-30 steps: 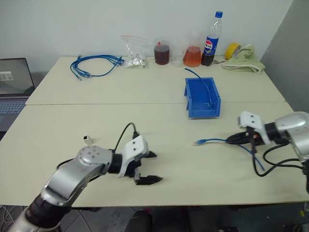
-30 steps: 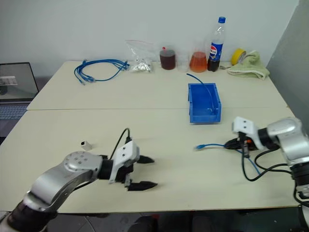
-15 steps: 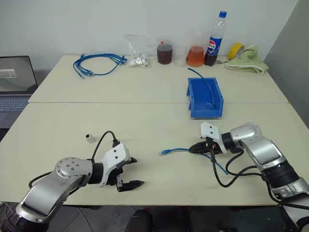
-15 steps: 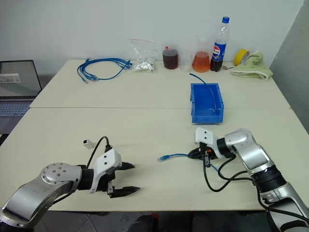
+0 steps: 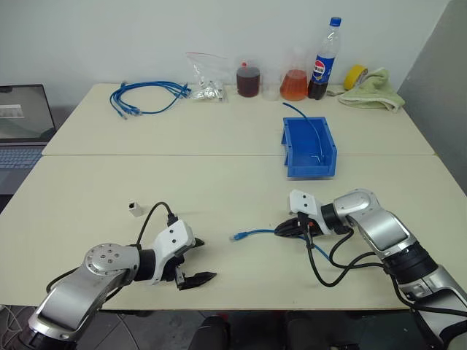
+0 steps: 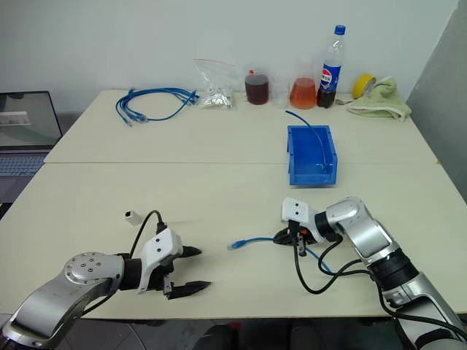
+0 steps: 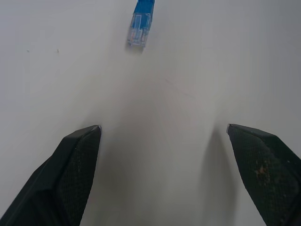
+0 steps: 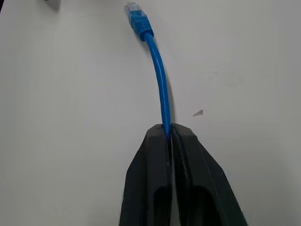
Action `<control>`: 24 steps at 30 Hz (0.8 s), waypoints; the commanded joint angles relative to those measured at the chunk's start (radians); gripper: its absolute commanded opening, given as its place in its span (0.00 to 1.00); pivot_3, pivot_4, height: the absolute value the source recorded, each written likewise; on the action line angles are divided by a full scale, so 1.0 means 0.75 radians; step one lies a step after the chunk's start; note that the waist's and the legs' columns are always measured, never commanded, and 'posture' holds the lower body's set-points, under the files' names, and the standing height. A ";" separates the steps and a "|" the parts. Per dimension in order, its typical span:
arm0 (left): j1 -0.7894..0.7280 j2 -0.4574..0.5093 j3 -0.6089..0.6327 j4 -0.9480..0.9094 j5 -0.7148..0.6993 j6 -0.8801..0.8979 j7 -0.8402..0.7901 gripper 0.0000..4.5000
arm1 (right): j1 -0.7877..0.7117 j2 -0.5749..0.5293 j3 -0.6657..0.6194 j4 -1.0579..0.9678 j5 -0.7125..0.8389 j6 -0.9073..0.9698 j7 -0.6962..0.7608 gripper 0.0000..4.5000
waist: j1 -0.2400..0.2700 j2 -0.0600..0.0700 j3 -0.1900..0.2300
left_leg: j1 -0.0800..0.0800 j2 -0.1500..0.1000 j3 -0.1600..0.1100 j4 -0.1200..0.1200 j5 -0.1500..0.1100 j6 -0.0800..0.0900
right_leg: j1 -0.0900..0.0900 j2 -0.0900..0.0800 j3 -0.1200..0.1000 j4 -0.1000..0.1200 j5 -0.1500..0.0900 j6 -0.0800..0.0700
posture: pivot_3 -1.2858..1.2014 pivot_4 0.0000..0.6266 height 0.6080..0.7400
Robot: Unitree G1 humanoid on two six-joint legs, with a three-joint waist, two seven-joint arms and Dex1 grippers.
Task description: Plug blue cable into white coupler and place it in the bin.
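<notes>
The blue cable (image 5: 257,233) lies on the near table, its clear plug end (image 7: 140,21) pointing toward my left side. My right gripper (image 5: 284,229) is shut on the blue cable (image 8: 160,80) a short way behind that plug, low over the table; the rest of the cable trails behind the hand. Near the front edge, my left gripper (image 5: 206,258) is open and holds nothing, a hand's width from the plug. The white coupler (image 5: 134,208) sits alone on the table, beyond the left arm. The blue bin (image 5: 312,169) stands past my right gripper with another blue cable in it.
At the far table's back lie a bundle of blue cables (image 5: 146,98), a clear bag (image 5: 204,87), jars of dark and orange liquid, a cola bottle (image 5: 319,58), yellow tape (image 5: 352,75) and a green cloth (image 5: 372,91). A laptop (image 5: 18,124) sits at far left.
My right gripper has carried the blue cable leftward and slightly down, bringing the plug toward the table's middle. My left gripper has drawn a little to the left, still open.
</notes>
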 commanded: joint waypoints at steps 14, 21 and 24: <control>-0.019 -0.014 0.032 -0.038 -0.026 0.041 0.021 1.00 | -0.038 -0.043 -0.112 -0.170 0.149 0.193 0.020 0.99 | 0.000 0.000 0.000 | 0.000 0.000 0.000 0.000 0.000 0.000 | 0.000 0.000 0.000 0.000 0.000 0.000 | 0.52 0.24 1.00; 0.080 -0.054 0.183 -0.146 -0.122 0.078 0.083 1.00 | 0.061 -0.115 -0.295 -0.425 0.333 0.336 -0.030 1.00 | 0.002 0.000 0.000 | -0.001 0.000 -0.002 0.000 0.000 0.000 | -0.001 0.000 0.001 0.000 0.000 0.000 | 0.52 0.24 1.00; 0.148 -0.095 0.276 -0.206 -0.171 0.094 0.130 1.00 | 0.134 -0.117 -0.370 -0.523 0.415 0.360 -0.064 1.00 | 0.002 0.000 0.000 | -0.001 0.001 -0.002 -0.001 0.000 0.001 | -0.001 0.000 0.001 -0.001 0.000 0.000 | 0.52 0.24 1.00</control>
